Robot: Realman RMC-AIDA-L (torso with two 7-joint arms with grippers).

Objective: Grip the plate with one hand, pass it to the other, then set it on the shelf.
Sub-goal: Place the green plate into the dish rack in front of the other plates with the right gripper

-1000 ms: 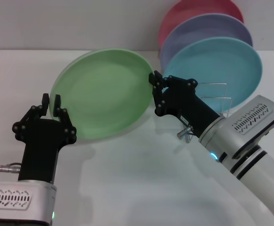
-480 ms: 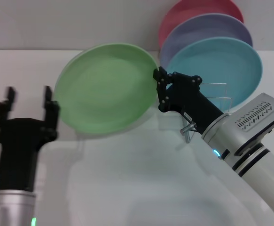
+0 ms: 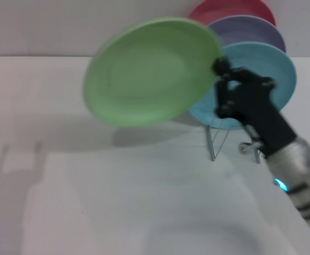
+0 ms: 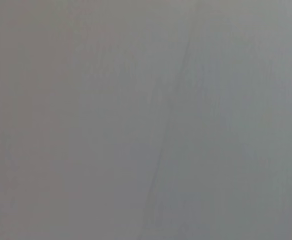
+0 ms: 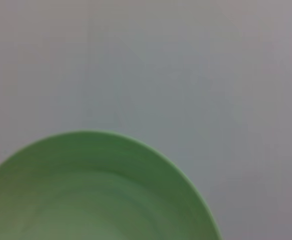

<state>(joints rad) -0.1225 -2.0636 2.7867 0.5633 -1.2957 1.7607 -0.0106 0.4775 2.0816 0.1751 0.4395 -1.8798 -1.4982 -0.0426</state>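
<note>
The light green plate (image 3: 152,71) is held up in the air, tilted, above the white table, at the upper middle of the head view. My right gripper (image 3: 218,68) is shut on its right rim. The plate also fills the lower part of the right wrist view (image 5: 90,195). The silver wire shelf (image 3: 218,141) stands just below and behind the gripper, and only its lower wires show. My left gripper is out of the head view, and the left wrist view shows only plain grey surface.
A turquoise-blue plate (image 3: 266,69), a lavender plate (image 3: 250,29) and a red plate (image 3: 232,10) stand upright in the shelf at the back right. The white table (image 3: 117,186) spreads in front. A shadow lies at the left edge.
My right gripper has lifted the green plate up and to the right, toward the shelf. My left gripper has let go and withdrawn out of the head view.
</note>
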